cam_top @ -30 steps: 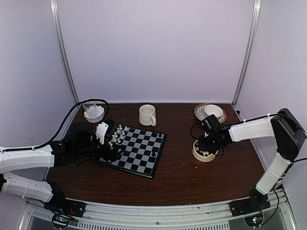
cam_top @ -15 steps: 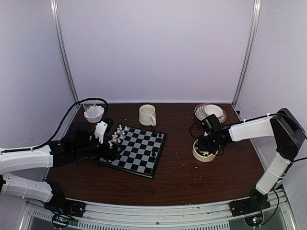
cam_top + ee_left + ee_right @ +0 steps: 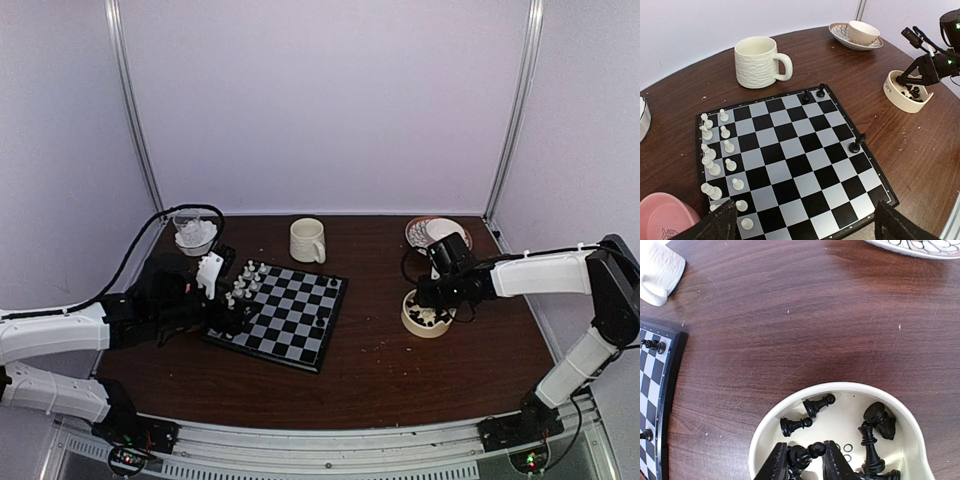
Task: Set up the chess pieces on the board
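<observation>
The left gripper hung spread wide at the board's left edge, by the white pieces. Right of the board, the right gripper pinched a black pawn inside the cream bowl. I'd have lifted it straight up, clear of the rim, then crossed the bare wood. The mug stood beyond the board.

Left fingers spread wide; right fingers pinched close together, pointing down.

Lab test enclosure: plain white panel walls; aluminium corner posts; brown wooden table; metal mounting rail
</observation>
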